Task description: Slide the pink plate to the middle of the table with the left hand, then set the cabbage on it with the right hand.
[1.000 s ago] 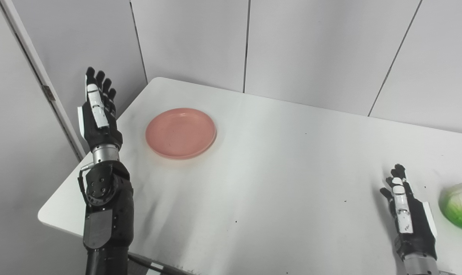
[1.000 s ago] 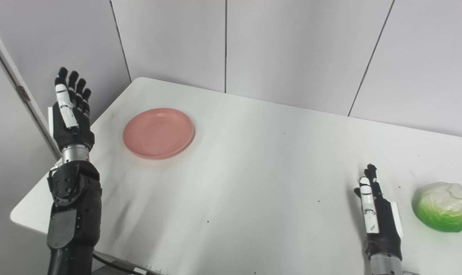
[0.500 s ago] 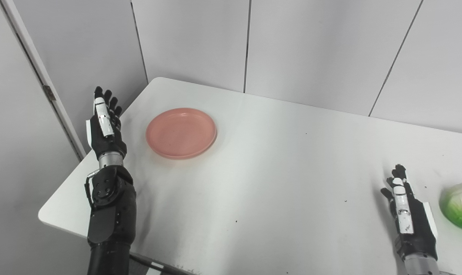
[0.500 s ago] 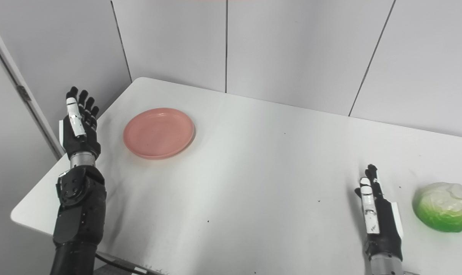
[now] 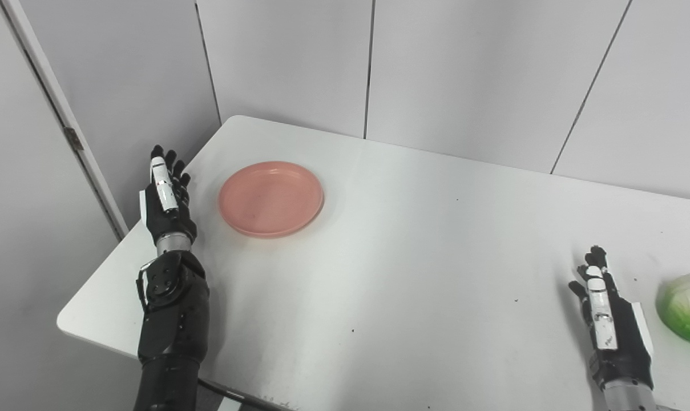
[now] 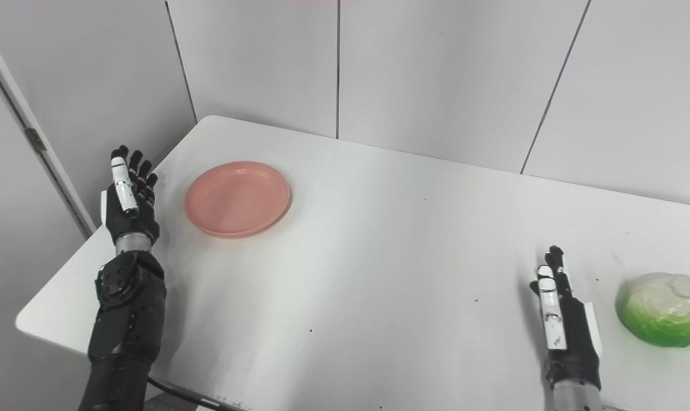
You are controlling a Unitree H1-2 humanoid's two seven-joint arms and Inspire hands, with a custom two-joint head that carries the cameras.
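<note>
The pink plate [image 5: 271, 198] lies flat on the white table [image 5: 413, 245], toward its far left part. My left hand [image 5: 166, 201] is open with fingers straight, standing edge-on just left of the plate and apart from it, near the table's left edge. A green and white cabbage [image 6: 661, 309] rests at the right side of the table. Just left of the cabbage my right hand [image 6: 564, 325] is open, fingers pointing away, not touching it.
Grey wall panels [image 5: 464, 68] stand behind the table's far edge. A pale door frame [image 5: 59, 114] runs down the left side beyond the table. Small dark specks dot the tabletop.
My left hand has come down and moved right, closer to the plate's left rim. The plate, the cabbage and my right hand have stayed put.
</note>
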